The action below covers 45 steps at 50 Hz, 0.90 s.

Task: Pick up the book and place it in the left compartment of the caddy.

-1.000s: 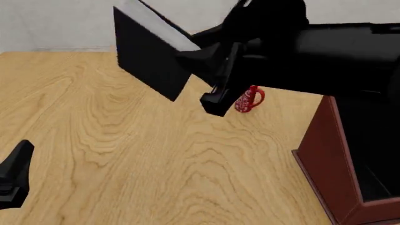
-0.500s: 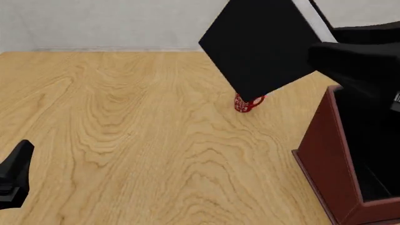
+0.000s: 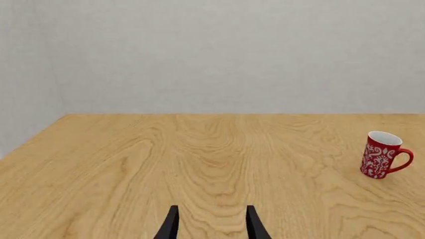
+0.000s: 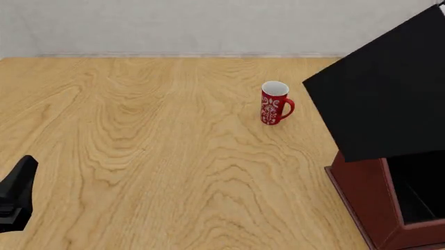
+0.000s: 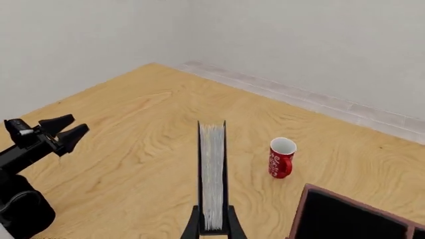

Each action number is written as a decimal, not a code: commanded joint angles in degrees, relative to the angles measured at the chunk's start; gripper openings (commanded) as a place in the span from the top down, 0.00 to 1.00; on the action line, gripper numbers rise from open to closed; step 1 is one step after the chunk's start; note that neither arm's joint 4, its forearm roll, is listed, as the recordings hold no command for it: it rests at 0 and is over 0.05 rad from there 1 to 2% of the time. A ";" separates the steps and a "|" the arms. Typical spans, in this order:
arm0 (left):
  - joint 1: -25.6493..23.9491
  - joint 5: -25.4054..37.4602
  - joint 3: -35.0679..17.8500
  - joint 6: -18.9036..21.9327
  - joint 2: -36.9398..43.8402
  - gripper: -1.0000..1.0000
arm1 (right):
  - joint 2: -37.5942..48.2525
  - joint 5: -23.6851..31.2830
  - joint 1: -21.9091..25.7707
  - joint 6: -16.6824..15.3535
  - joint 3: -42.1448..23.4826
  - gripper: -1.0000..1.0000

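Front view: the book (image 4: 386, 96) hangs tilted in the air at about 3 o'clock, its black cover facing the camera and its lower edge overlapping the top of the caddy (image 4: 361, 200), which stands at about 4 o'clock. The caddy's black interior shows below the book, but which compartment lies beneath it cannot be told. A red-and-white mug (image 4: 275, 103) stands upright on the wooden table (image 4: 153, 156) at about 1 o'clock from the middle, well apart from the caddy. The left arm's tip (image 4: 15, 195) sits low at 8 o'clock; its claw state cannot be told here. The right gripper itself is out of sight in this view.

Left wrist view: the left gripper (image 3: 210, 224) has its two fingers spread narrowly apart with nothing between them, over bare table. The mug (image 3: 383, 155) stands far off, handle turned away from the fingers.

Right wrist view: the right gripper (image 5: 212, 225) clamps the book (image 5: 212, 174) by its covers, white page edge towards the camera, held upright. Beyond it are the mug (image 5: 281, 157), the caddy's rim (image 5: 302, 209), and the left gripper (image 5: 63, 133) with fingers parted.
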 commanded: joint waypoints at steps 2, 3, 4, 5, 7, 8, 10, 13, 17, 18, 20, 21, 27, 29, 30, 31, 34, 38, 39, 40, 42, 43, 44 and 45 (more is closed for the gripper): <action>0.00 0.00 0.00 0.00 -0.01 0.00 | -9.33 12.33 -4.63 3.17 -4.32 1.00; 0.00 0.00 0.00 0.01 -0.01 0.00 | -10.33 13.76 -4.87 3.36 -4.61 1.00; 0.00 0.00 0.00 -0.01 -0.01 0.00 | -10.67 14.34 -4.83 3.44 -4.84 1.00; 0.00 0.00 0.00 -0.02 0.00 0.00 | -11.06 15.16 -5.13 3.32 -5.31 1.00; 0.00 0.00 0.00 0.01 -0.02 0.00 | -12.03 16.58 -6.31 3.41 -5.67 1.00; 0.00 0.00 0.00 -0.01 0.01 0.00 | -12.23 17.05 -7.39 3.58 -5.79 1.00; -0.01 0.00 0.00 0.00 -0.01 0.00 | -12.89 18.62 -9.37 4.17 -6.84 1.00; 0.00 0.00 0.00 -0.01 -0.01 0.00 | -13.17 20.99 -11.17 4.68 -9.28 1.00; 0.00 0.00 0.00 0.00 -0.02 0.00 | -13.29 23.11 -14.31 5.46 -11.42 1.00; 0.00 0.00 0.00 -0.01 0.00 0.00 | -13.29 23.66 -14.98 5.46 -12.07 1.00; 0.00 0.00 0.00 0.01 -0.01 0.00 | -13.29 26.77 -17.55 5.25 -15.03 1.00; 0.00 0.00 0.00 0.01 0.00 0.00 | -13.29 26.99 -18.28 5.06 -15.24 1.00; -0.01 0.00 0.00 0.00 0.00 0.00 | -13.30 30.00 -23.65 4.06 -17.52 1.00; 0.01 0.00 0.00 -0.01 0.00 0.00 | -13.30 30.85 -25.10 3.69 -18.23 1.00; 0.00 0.00 0.00 0.00 0.01 0.00 | -13.30 31.01 -25.17 3.77 -18.62 1.00; 0.01 0.00 0.00 0.01 0.02 0.00 | -13.30 31.00 -26.20 3.54 -18.43 1.00; 0.00 0.00 0.00 0.01 0.00 0.00 | -13.30 31.18 -28.40 2.78 -17.46 1.00; 0.00 0.00 0.00 -0.01 0.00 0.00 | -13.30 31.17 -30.05 0.97 -15.49 1.00; -0.01 0.00 0.00 0.01 0.01 0.00 | -13.30 31.17 -30.52 -0.03 -15.05 1.00; 0.01 0.00 0.00 0.00 0.01 0.00 | -13.30 31.18 -31.07 -0.48 -14.98 1.00; 0.00 0.00 0.00 -0.01 0.01 0.00 | -13.30 31.16 -32.07 -1.73 -14.29 1.00; -0.01 0.00 0.00 0.01 0.00 0.00 | -13.27 31.14 -32.88 -2.81 -14.28 1.00; 0.00 0.00 0.00 -0.01 0.00 0.00 | -13.27 31.16 -33.21 -3.24 -13.99 1.00; 0.00 0.00 0.00 -0.01 0.00 0.00 | -13.29 31.17 -34.10 -3.57 -13.62 1.00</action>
